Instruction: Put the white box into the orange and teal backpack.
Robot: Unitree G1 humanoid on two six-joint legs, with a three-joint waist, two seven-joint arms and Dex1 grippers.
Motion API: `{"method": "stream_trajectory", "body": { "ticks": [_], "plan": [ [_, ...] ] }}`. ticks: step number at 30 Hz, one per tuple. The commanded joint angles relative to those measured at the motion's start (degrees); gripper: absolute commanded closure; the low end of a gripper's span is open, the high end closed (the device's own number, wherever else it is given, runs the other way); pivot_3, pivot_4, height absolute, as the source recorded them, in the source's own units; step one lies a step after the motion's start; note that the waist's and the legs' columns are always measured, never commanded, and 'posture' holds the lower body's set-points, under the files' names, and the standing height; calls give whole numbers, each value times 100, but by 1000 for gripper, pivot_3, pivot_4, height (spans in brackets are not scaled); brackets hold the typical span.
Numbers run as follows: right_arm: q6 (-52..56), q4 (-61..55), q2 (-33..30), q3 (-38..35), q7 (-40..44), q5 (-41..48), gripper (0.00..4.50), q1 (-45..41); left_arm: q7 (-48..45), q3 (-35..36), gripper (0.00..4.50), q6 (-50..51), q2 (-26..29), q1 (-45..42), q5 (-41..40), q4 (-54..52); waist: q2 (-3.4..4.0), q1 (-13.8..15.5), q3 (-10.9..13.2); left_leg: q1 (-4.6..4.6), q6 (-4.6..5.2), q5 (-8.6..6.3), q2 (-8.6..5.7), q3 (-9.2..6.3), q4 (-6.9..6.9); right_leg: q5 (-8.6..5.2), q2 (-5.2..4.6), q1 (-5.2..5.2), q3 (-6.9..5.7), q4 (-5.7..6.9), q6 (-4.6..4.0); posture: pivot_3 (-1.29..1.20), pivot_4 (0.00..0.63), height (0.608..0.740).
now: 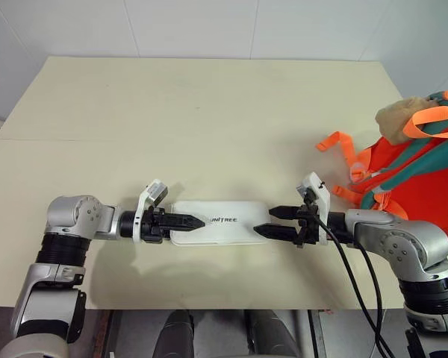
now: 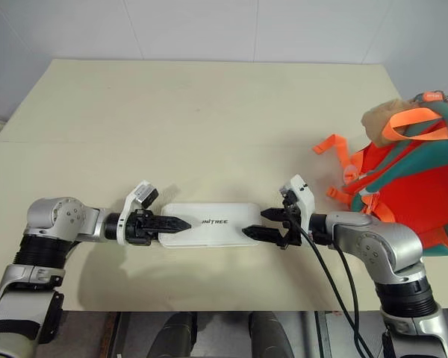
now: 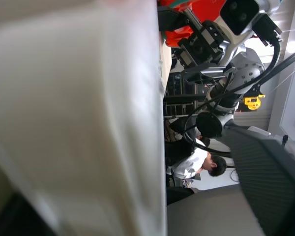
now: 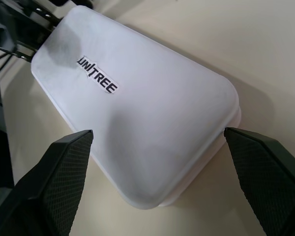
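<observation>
Underneath, cream table [image 1: 209,104], white wall [image 1: 194,26].

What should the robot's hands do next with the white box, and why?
Probably the left gripper should ease in a little further and close on its end of the white box. Its fingers stand wide apart at either side of that end without pinching it, while the right gripper stands open at the other end. The box lies flat on the table, and the orange and teal backpack waits to the right.

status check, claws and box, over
Right claw open, fingers straddling the box end. Left claw at the other end, not gripping yet. Box flat on table. Backpack to the right, path clear.
</observation>
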Motion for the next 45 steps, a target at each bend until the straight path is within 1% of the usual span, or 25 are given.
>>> {"method": "stream_trajectory", "body": {
  "ticks": [1, 3, 6, 7, 13, 18, 20, 22, 24, 26, 28, 31, 34, 36, 38, 41, 45],
  "plan": [
    [-89, -205, 27, -111, 71, 105, 0, -6, 206, 344, 1477, -95, -160, -99, -52, 187, 0, 3, 0, 0, 0, 0, 0, -1, 1, 0, 1, 0, -1, 1, 0, 0, 150, 740],
    [-59, -252, 23, -176, 41, 144, 0, 44, 245, 400, 2023, -61, -190, -109, -87, 213, 0, 5, 0, 0, 0, 0, 0, -3, 1, 0, 0, 0, -2, 1, 0, 0, 150, 740],
    [-8, -344, 35, -324, -37, 240, 0, 134, 132, 367, 2991, 90, -142, -32, -251, 51, 0, 5, 0, 0, 0, 0, 0, -3, 1, 0, 0, 0, -2, 1, 0, 0, 150, 740],
    [3, -379, 43, -382, -68, 274, 0, 166, 85, 364, 3216, 152, -131, -23, -312, 22, 0, -1, 0, -1, 0, 0, 0, -3, 0, 0, 0, 0, -2, 1, 0, 0, 150, 740],
    [21, -624, 90, -808, -368, 455, 0, 294, -88, 257, 3239, 269, -15, -48, -474, -99, 0, 1, 0, -1, -1, 0, 0, -3, 0, 0, 0, 0, -2, 1, 0, 0, 150, 740],
    [150, -1458, 148, -1946, -1341, 893, 0, 548, -82, 310, 3239, -206, 78, -103, -298, 19, 0, 20, 0, -3, -1, 0, 0, -3, -4, 0, -1, -2, -2, -1, 0, 0, 150, 740],
    [327, -2118, 122, -3089, -2157, 1577, 0, 943, -164, 308, 3239, -466, 193, -57, -218, 90, 0, 27, 0, -2, -2, 0, 0, -3, -6, 0, -1, -2, -2, -5, -1, 0, 150, 740],
    [371, -2611, 68, -3931, -2918, 2148, 0, 1425, -262, 272, 3239, -662, 263, -17, -178, 156, 0, 112, 0, -9, -2, 0, 2, -9, -21, -6, -1, -12, -5, -3, -7, 0, 150, 740],
    [396, -2969, -47, -4360, -3669, 2597, 0, 1952, -299, 233, 3239, -812, 267, 3, -138, 248, -1, 141, -1, -11, -6, -2, 2, -9, -23, -10, -1, -12, -6, -7, -10, 0, 150, 740],
    [382, -3204, -183, -4530, -4341, 2936, 0, 2386, -328, 192, 3239, -934, 262, -3, -89, 319, -2, 140, -1, -10, -5, -3, 1, -8, -23, -12, -3, -9, -7, -12, -11, 0, 150, 740],
    [261, -3379, -306, -4581, -5105, 3270, 0, 2808, -388, 140, 3239, -990, 273, -22, -60, 359, -3, 138, -1, -11, -5, -4, 0, -6, -17, -11, -5, -9, -6, -10, -11, 0, 150, 740],
    [22, -3566, -372, -4424, -6226, 3439, 0, 3190, -502, 23, 3239, -1051, 306, -57, -1, 398, -4, 112, -1, -6, -4, -3, 0, -2, -10, -11, -4, -6, -4, -9, -11, 0, 150, 740],
    [-113, -3503, -386, -4007, -6929, 3080, 0, 3123, -561, -89, 3239, -1142, 296, -134, 79, 460, -5, 102, -2, -1, -2, -1, 1, 1, -8, -10, -3, -5, -1, -8, -15, 0, 150, 740],
    [-245, -3241, -304, -3688, -7242, 2687, 0, 2833, -541, -100, 3239, -1226, 237, -193, 122, 491, -5, 99, -2, -1, -1, 1, 0, 0, -8, -11, -3, -5, -1, -8, -22, 0, 150, 740],
    [-453, -2806, -327, -3365, -7347, 1984, 0, 2340, -471, -31, 3239, -1242, 159, -226, 120, 474, -5, 105, -2, 0, -1, 3, 0, 1, -9, -9, -4, -5, 1, -9, -28, 0, 150, 740],
    [-731, -2340, -328, -2965, -7275, 1188, 0, 1760, -332, 125, 3239, -1164, 89, -173, 60, 344, -4, 125, -2, 1, 0, 5, -1, 3, -8, -8, -4, -4, 3, -11, -33, 0, 150, 740],
    [-1178, -1618, 19, -2217, -6888, 385, 0, 1012, -77, 446, 3239, -1022, 19, 72, -74, 72, -4, 102, -2, 0, 0, 5, 0, 2, -23, -1, -3, -10, 2, -7, -17, 0, 150, 740]
  ]
}}
